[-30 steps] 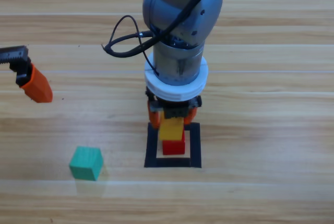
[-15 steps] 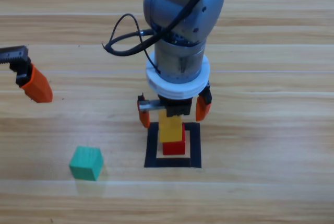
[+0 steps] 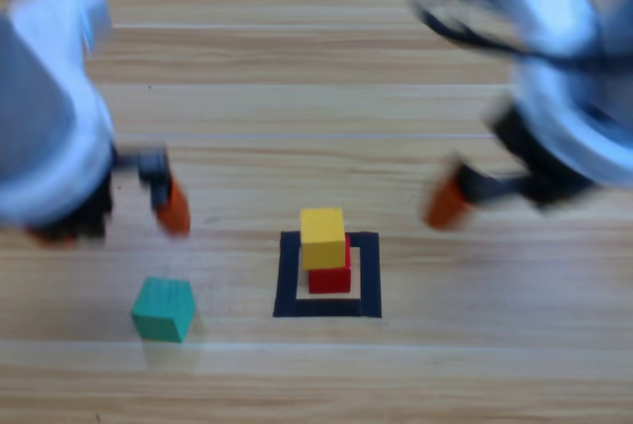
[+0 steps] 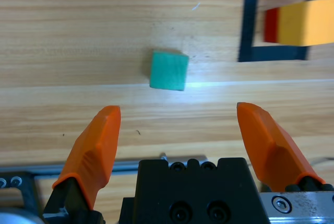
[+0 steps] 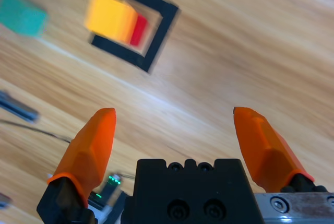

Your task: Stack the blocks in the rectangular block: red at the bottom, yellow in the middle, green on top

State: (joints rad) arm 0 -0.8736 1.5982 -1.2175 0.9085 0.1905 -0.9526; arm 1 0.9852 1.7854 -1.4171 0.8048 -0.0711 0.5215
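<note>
On the desk (image 3: 475,365) I see the green cube (image 3: 163,308) left of the taped square (image 3: 287,276); light and rigid, I'd pinch its flat sides. Left gripper (image 4: 180,130) and right gripper (image 5: 180,135) gape empty.

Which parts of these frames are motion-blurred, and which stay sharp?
High view: both arms smear, while the yellow cube, red cube and green cube are crisp. Left wrist view: sharp, with glare beside the green cube. Right wrist view: the stack and tape square streak.
</note>
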